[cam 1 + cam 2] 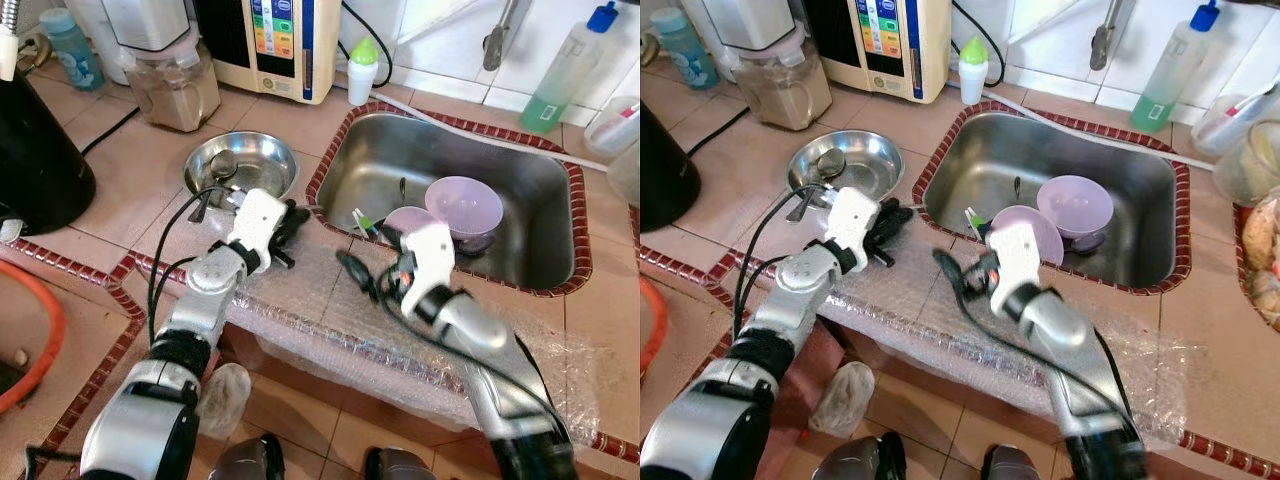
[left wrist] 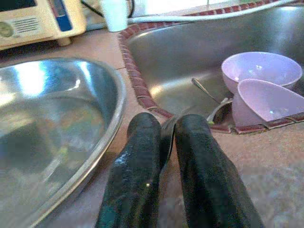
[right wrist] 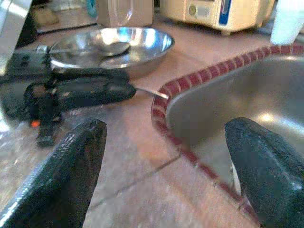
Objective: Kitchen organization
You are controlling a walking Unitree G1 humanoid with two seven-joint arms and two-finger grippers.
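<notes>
My left gripper (image 1: 290, 222) rests on the counter between a steel bowl (image 1: 241, 165) and the sink's tiled rim (image 1: 325, 165). It is shut on a thin metal utensil (image 3: 149, 91) whose tip pokes out past the fingers toward the sink. A ladle (image 1: 222, 163) lies in the steel bowl. My right gripper (image 3: 166, 142) hangs open over the counter just in front of the sink, facing the left gripper and holding nothing. In the sink, two purple bowls (image 1: 464, 207) lean together, with a spoon (image 1: 402, 188) and a green-handled utensil (image 1: 362, 220) beside them.
A beige appliance (image 1: 280, 40), a blender jar (image 1: 175, 80) and a green-capped white bottle (image 1: 362, 70) line the back. A soap bottle (image 1: 565, 70) stands at the far right. Bubble wrap (image 1: 330, 320) covers the counter's front edge. A black object (image 1: 35, 150) stands at the left.
</notes>
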